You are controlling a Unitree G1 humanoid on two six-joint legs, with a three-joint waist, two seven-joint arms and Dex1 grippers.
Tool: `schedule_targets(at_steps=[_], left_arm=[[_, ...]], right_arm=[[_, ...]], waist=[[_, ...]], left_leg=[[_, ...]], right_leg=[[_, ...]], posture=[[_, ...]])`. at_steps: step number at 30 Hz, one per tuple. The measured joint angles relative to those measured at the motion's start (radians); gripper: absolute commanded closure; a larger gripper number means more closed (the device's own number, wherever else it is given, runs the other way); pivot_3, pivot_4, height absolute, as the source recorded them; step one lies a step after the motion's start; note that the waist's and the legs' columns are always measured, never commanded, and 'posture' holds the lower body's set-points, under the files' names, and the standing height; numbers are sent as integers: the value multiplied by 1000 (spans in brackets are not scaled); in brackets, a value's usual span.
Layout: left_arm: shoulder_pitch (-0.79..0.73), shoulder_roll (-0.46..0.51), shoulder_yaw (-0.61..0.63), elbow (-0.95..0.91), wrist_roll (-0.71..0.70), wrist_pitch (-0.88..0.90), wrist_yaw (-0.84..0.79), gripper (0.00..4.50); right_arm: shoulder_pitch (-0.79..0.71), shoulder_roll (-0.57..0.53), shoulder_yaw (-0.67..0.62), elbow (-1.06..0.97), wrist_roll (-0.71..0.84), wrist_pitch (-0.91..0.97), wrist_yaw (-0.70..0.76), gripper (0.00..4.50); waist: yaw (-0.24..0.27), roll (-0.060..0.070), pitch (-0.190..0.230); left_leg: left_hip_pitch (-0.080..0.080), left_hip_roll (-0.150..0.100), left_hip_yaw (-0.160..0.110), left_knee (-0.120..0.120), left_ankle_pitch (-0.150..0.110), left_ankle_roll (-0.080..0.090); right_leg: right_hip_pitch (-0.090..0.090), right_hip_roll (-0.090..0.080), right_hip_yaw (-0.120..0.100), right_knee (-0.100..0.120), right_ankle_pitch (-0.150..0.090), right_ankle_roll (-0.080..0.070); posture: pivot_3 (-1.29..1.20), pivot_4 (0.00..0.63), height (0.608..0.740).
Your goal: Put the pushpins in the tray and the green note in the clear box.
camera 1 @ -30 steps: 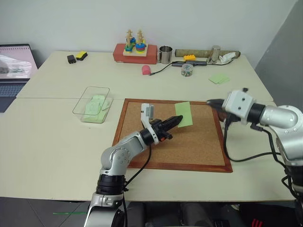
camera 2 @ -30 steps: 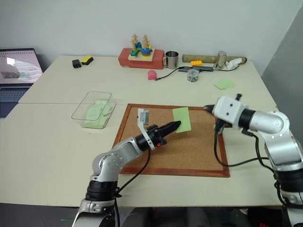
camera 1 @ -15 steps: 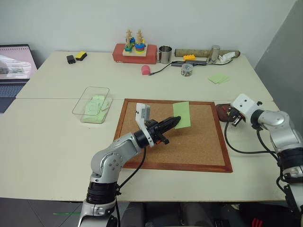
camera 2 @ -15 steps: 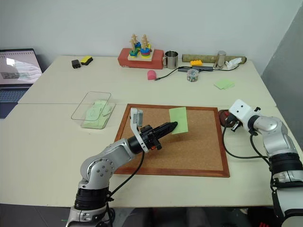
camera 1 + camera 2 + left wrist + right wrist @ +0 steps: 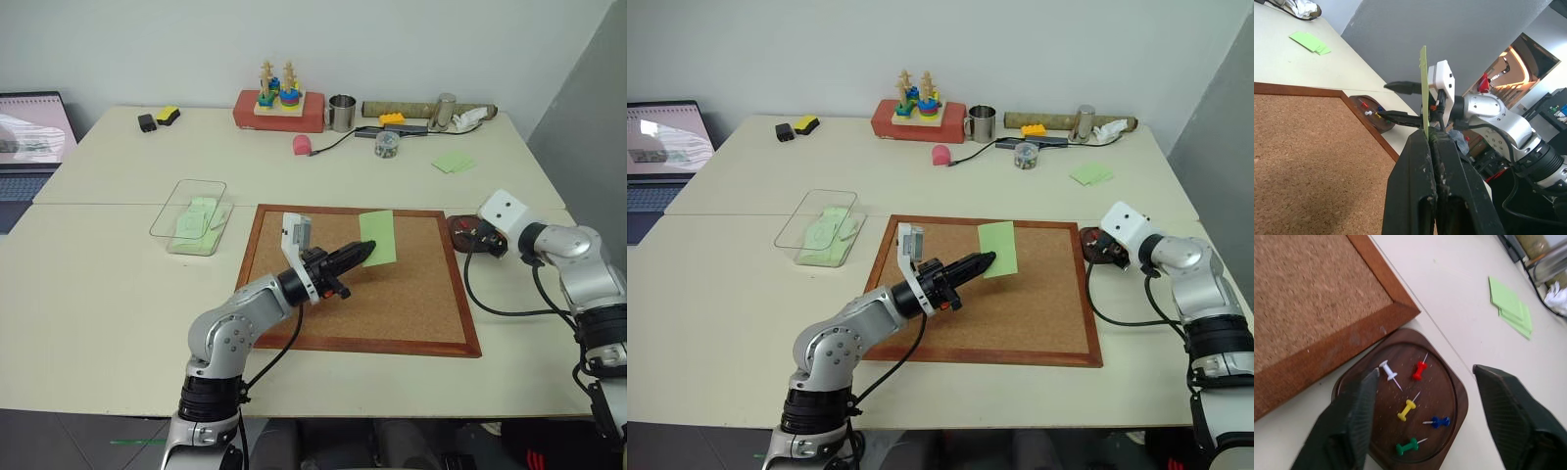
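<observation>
My left gripper [image 5: 363, 255] is shut on the left edge of the green note [image 5: 378, 237] and holds it upright above the corkboard [image 5: 392, 299]. In the left wrist view the green note [image 5: 1423, 93] stands edge-on. The small brown tray [image 5: 1447, 394] lies just off the board's right edge. It holds several pushpins, among them a green one [image 5: 1407, 447] and a dark blue one [image 5: 1440, 421]. My right gripper [image 5: 1425, 369] hovers open just above the tray, a finger on either side, holding nothing. The clear box [image 5: 164, 210] sits left of the board with green notes inside.
A stack of green notes [image 5: 453, 162] lies on the table behind the tray. A laptop [image 5: 29, 137] is at the far left. A red toy base [image 5: 280, 110], a metal cup [image 5: 342, 113] and other small items line the back edge. A black cable [image 5: 468, 294] hangs from my right wrist.
My right gripper has come down and to the right, from over the board's edge to the tray, and its jaws have opened. The left gripper still holds the note in the same place.
</observation>
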Motion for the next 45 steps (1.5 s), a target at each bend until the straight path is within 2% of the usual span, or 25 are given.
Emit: schedule_targets(at_steps=[4,9,11,15,20,23,26,29,37,42,45], left_arm=[[-1,31,12,-15,-1,0,2,4500],[-23,127,86,-77,-5,-5,9,4500],[-29,195,126,-76,0,-15,21,4500],[-83,337,299,-25,47,-69,70,4500],[-109,485,338,146,234,-189,130,4500],[-113,555,322,256,355,-247,148,4500],[-125,584,253,335,446,-294,128,4500],[-152,582,211,412,488,-324,107,4042],[-198,585,210,516,546,-329,89,2352],[-194,587,213,504,546,-322,66,1422],[-154,622,213,408,529,-303,-4,867]], right_arm=[[11,-22,-30,-69,28,30,36,71],[28,-51,-41,-259,123,83,169,71],[27,-46,-42,-356,203,135,228,71],[-23,6,-68,-569,414,319,291,71],[-82,53,-70,-698,584,508,287,71],[-93,57,-68,-699,596,543,281,71],[-96,70,-54,-698,597,546,281,71],[-98,81,-34,-698,596,546,281,55],[-98,79,-31,-697,596,547,282,55],[-98,72,-31,-697,592,547,282,55],[-85,48,-32,-700,590,546,286,55]], waist=[[-1,0,0],[-2,0,0],[-4,0,0],[-10,0,1],[1,0,1],[7,0,1],[9,0,1],[6,-1,1],[0,-1,1],[0,-1,1],[0,-1,2]], left_leg=[[0,0,0,0,0,0],[0,1,-1,0,0,0],[0,2,-1,0,0,0],[0,3,-2,0,0,0],[-1,2,-2,0,0,0],[-4,1,-3,0,0,0],[-5,1,-4,0,0,0],[-6,1,-3,-1,0,0],[-8,2,-1,-1,0,0],[-8,2,-1,-1,0,0],[-9,2,-1,-1,0,0]], right_leg=[[0,0,0,0,0,0],[0,1,-1,0,0,0],[-1,1,-1,1,0,0],[-2,2,-2,2,0,0],[-2,1,-3,1,0,0],[-3,0,-4,0,0,0],[-4,-1,-5,-1,0,0],[-7,0,-5,2,0,0],[-13,0,-3,5,0,-1],[-13,0,-3,6,0,-1],[-13,0,-3,5,0,-1]], posture=[[0,150,740],[0,150,740],[0,150,740],[0,150,740],[0,150,740],[0,150,740],[0,150,740],[0,150,740],[0,150,740],[0,150,740],[0,150,740]])
